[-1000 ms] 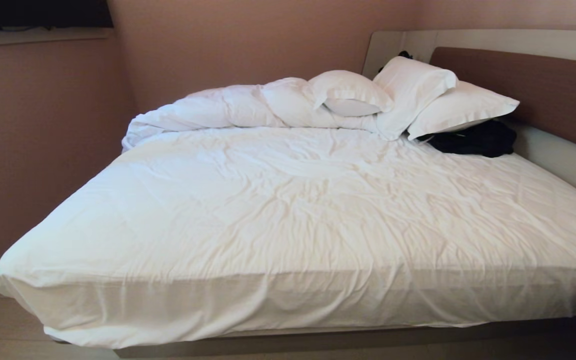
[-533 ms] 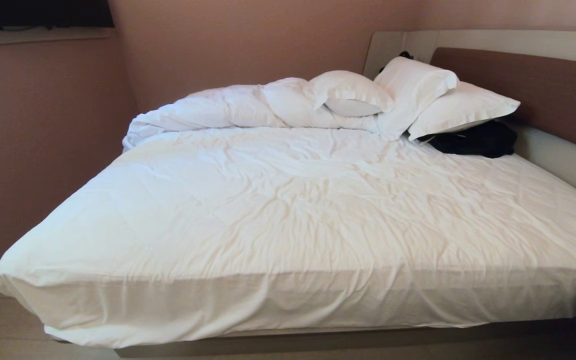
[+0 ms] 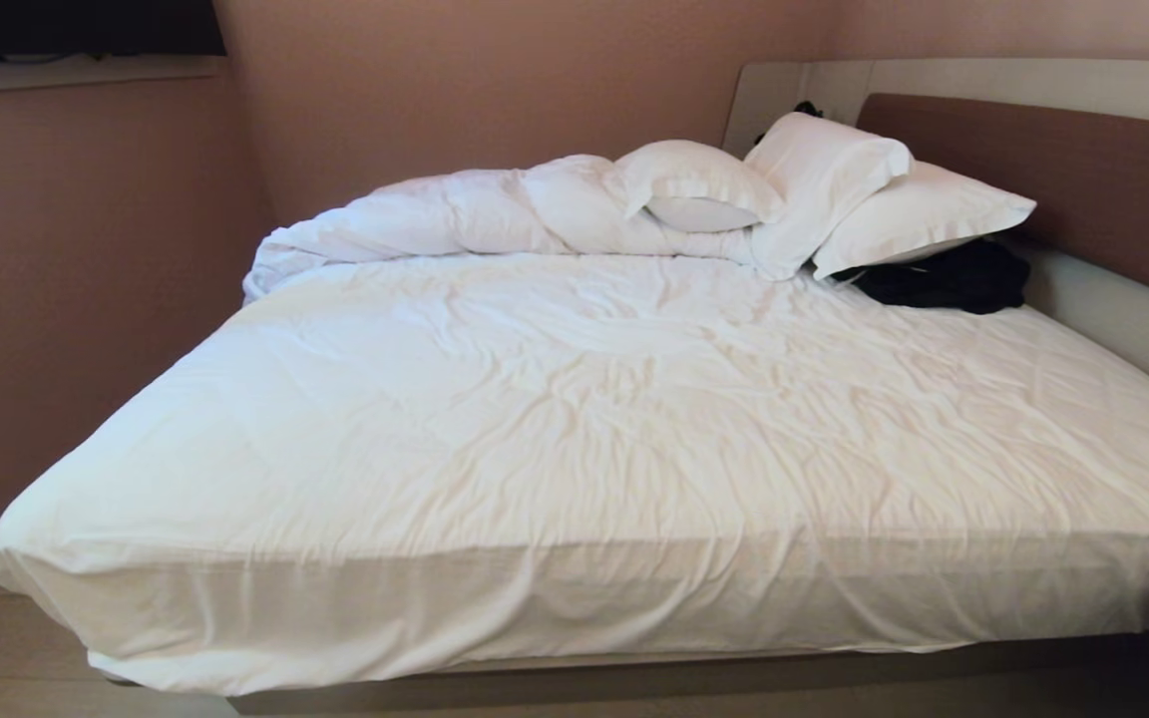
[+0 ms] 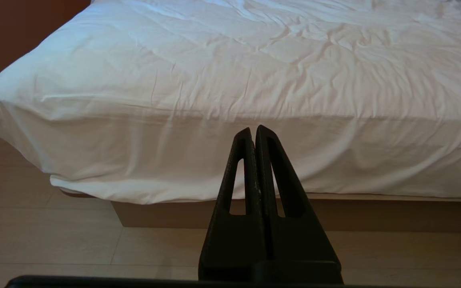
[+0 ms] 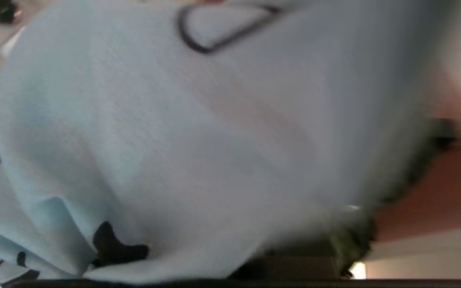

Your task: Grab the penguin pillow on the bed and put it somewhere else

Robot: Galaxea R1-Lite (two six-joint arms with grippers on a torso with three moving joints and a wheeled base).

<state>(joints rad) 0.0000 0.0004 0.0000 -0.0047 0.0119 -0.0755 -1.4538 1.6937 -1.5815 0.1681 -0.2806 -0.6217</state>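
**Penguin pillow off the bed, filling the right wrist view**

The penguin pillow (image 5: pixel 198 132) is nowhere in the head view; it shows only in the right wrist view, where its light blue cloth with dark printed marks crowds almost the whole picture, pressed close to the camera. The right gripper itself is hidden behind the cloth; its jaws are pressed together, and the pillow seems pinched in them.

The bed (image 3: pixel 574 419) lies with its wrinkled white sheet bare. A bunched duvet (image 3: pixel 455 214) lies along the far side and white pillows (image 3: pixel 834 189) sit by the headboard, a black garment (image 3: pixel 944 279) beside them.

The left gripper (image 4: pixel 253 130) hangs by the bed's near side above the floor (image 4: pixel 42 240), jaws pressed together, holding nothing.
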